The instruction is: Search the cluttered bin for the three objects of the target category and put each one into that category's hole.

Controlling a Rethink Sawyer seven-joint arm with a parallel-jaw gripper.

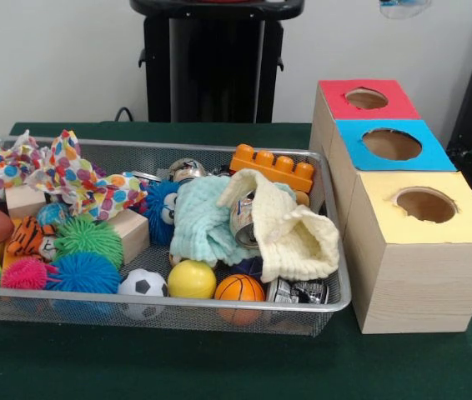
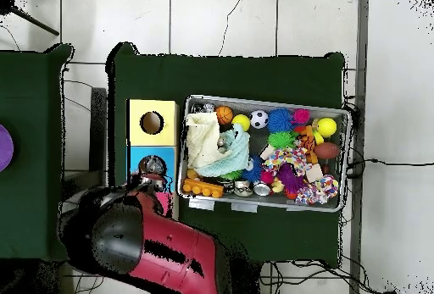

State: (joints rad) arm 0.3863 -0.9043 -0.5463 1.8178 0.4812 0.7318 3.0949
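Note:
The silver wire-mesh bin (image 1: 342,292) (image 2: 346,159) is full of toys, balls and cloths. No clear bottle shows inside it. A crinkly clear plastic bottle (image 1: 404,7) hangs at the top edge of the front view, high above the red box (image 1: 333,88) and the blue box (image 1: 351,138). In the overhead view the red and black arm (image 2: 174,252) reaches over the boxes, and the gripper (image 2: 151,169) with the greyish bottle sits above the blue box (image 2: 136,157). The gripper does not show in the front view.
A yellow box (image 1: 461,223) (image 2: 166,113) with a round hole stands nearest the camera, in line with the blue and red ones. In the bin lie shiny cans (image 1: 296,290), a mint cloth (image 1: 203,221), a cream cloth (image 1: 307,242), an orange brick (image 1: 273,167) and balls.

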